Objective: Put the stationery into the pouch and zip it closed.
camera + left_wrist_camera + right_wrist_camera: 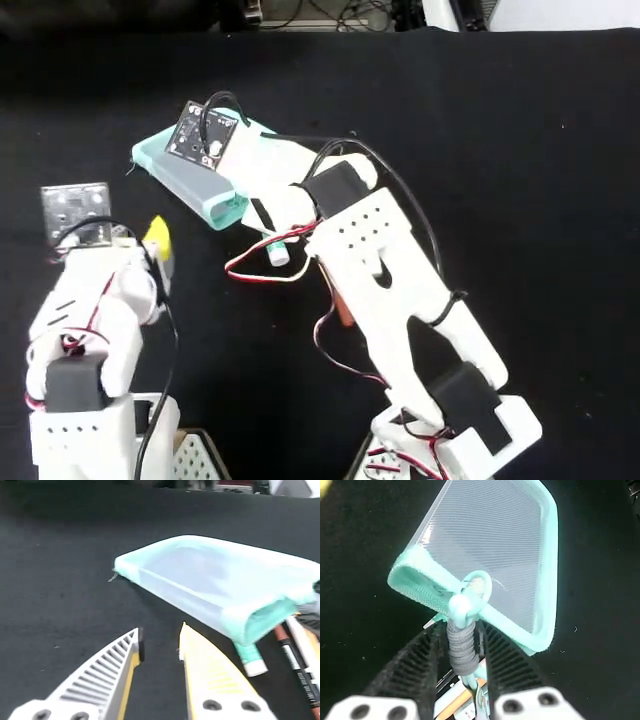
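The teal mesh pouch (180,178) is held up off the black table, and in the left wrist view the pouch (215,582) has its open end toward the pens. My right gripper (463,635) is shut on the zipper pull (470,597), a teal ring with a grey cord between the fingers (422,660). My left gripper (159,644) is open with nothing between its tips, a short way from the pouch's long side; it is the yellow-tipped gripper (158,248) left of the pouch. A teal tube with a white cap (251,660) and pens (295,662) lie at the pouch's mouth.
The right arm (390,290) stretches from the front right across the table's middle, with red and white wires (262,268) hanging under it. An orange-brown pen (343,305) lies partly beneath it. Bare black cloth (520,150) lies to the right and behind.
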Controlling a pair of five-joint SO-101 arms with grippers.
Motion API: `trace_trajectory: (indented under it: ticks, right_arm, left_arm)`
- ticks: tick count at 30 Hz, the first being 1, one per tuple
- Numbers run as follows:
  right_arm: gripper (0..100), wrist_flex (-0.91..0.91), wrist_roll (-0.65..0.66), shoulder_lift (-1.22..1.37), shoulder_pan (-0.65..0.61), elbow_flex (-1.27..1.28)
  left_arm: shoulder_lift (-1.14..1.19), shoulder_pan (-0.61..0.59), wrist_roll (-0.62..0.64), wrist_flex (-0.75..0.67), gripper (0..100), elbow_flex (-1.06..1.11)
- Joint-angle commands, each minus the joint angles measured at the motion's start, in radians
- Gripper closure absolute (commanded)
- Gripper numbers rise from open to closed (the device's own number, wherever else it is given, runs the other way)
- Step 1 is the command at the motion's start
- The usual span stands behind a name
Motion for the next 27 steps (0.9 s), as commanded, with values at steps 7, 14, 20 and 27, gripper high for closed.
trace_trajectory:
  ticks: [7, 14, 20, 27]
  right_arm:
    - [98.7, -0.014, -0.012, 0.001, 0.014, -0.056]
    - [98.7, -0.014, -0.012, -0.001, 0.014, -0.056]
    - [98.7, -0.015, -0.012, -0.005, 0.012, -0.047]
    - [98.7, -0.017, -0.012, -0.004, 0.011, -0.047]
  left_arm:
    - [-0.014, 0.088, 0.178, -0.074, 76, -0.005]
    - [0.112, 0.127, 0.176, -0.107, 77, -0.013]
    - [0.282, 0.127, 0.181, -0.21, 77, -0.015]
    - [0.295, 0.128, 0.181, -0.216, 77, -0.013]
